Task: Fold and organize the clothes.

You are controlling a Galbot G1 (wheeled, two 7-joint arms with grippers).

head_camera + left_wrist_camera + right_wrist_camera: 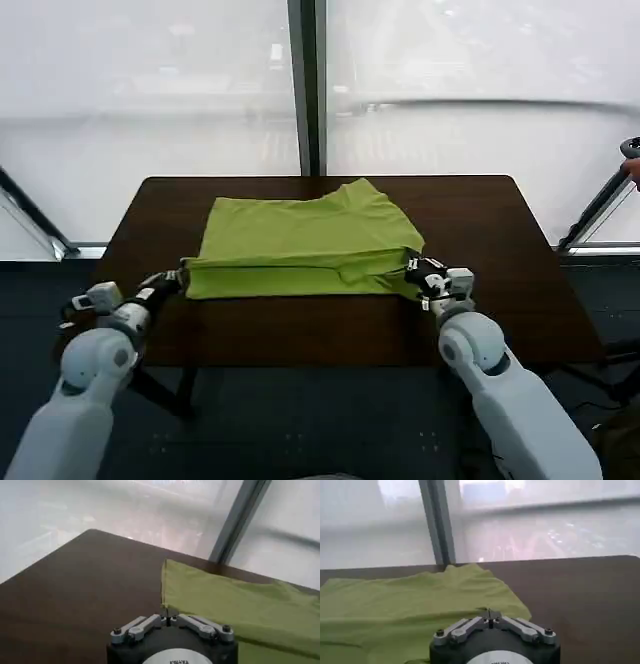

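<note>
Head view first: no brand or print readable anywhere, and the writing on my wrist housings is cut off, so I can't make it out. My left gripper is pinched closed on the near left corner of the green T-shirt, and my right gripper is closed on the near right corner. Both wrist views show the fingers drawn together to a narrow point right at the cloth edge, left gripper and right gripper alike. The shirt lies folded in the middle of the dark brown table, long axis running left to right across my front. Its near folded edge is straight between my two grippers, and the far edge bumps up toward the window.
</note>
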